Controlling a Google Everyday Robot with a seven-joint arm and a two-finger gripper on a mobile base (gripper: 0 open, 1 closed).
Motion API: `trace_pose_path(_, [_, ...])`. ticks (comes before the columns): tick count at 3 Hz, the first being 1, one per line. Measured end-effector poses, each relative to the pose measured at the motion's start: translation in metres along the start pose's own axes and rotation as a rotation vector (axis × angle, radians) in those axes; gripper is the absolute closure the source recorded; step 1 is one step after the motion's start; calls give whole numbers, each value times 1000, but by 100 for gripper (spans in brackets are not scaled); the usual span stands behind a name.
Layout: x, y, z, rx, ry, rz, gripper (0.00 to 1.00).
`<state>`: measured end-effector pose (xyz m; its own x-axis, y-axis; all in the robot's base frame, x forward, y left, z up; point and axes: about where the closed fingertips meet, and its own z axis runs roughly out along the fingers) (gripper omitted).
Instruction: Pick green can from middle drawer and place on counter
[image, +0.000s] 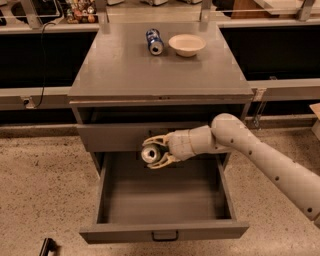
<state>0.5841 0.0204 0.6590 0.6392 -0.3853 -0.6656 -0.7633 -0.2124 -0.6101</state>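
One bowl on counter; jaws w/ green can over drawer.

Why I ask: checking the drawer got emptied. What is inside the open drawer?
The open drawer shows only bare grey floor. The gripper, shut on the green can, hangs over its back part, so the floor strip beneath them is hidden.

1. Blue-and-white drink can, lying on its side, upper centre of the frame.
2. Cream shallow round bowl, just right of it.
3. Thin black cable, hanging at upper left.
4. Speckled beige floor, lower left.
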Motion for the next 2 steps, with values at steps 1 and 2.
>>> trace_pose_path(1, [-3,-22,-38,157,-307,95,100])
trace_pose_path(2, [-10,-50,-91,216,-475,162,100])
